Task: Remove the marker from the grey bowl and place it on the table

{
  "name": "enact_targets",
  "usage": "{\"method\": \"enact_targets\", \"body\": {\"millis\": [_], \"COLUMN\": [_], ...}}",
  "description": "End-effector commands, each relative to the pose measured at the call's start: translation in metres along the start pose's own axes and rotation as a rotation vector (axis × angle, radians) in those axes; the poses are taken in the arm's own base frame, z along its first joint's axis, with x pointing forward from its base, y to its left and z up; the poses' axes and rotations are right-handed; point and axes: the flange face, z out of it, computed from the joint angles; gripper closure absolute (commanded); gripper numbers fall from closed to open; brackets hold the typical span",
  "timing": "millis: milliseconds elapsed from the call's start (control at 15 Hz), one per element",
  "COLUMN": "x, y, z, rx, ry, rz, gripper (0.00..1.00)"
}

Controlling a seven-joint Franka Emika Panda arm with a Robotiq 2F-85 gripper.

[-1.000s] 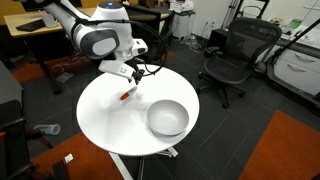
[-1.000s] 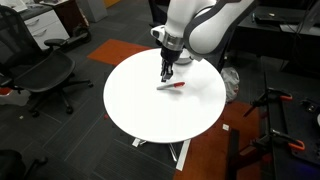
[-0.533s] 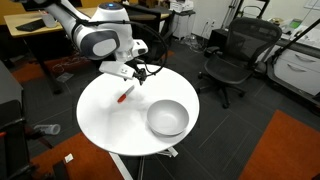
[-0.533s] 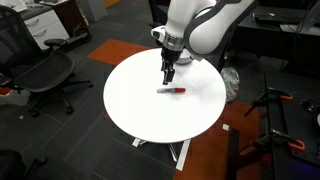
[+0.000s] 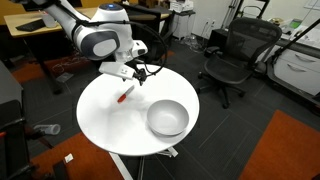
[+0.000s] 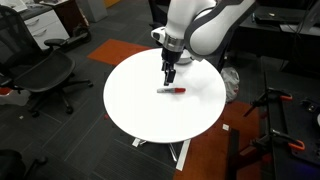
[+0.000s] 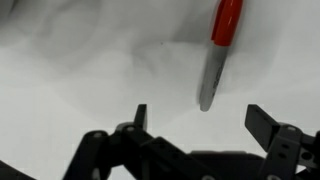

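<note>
My gripper (image 7: 200, 122) hangs released, jaws spread wide with nothing between them, just above the table (image 5: 105, 118). The marker (image 7: 219, 48) lies flat on the white top right below me, its red part pointing away from me, its pale end nearer my fingers, touching neither. The grey bowl (image 5: 167, 118) stands well apart from me

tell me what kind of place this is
Most likely an office or lab: a black swivel chair, a wooden desk at the back, and grey and orange carpet around the round white table.
</note>
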Motion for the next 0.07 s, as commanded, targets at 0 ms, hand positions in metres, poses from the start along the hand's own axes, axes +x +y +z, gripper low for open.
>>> {"method": "enact_targets", "body": {"millis": [0], "x": [0.0008], "y": [-0.0006], "z": [0.0000], "rx": [0.000], "ry": [-0.001], "rz": [0.001], "gripper": [0.00]}}
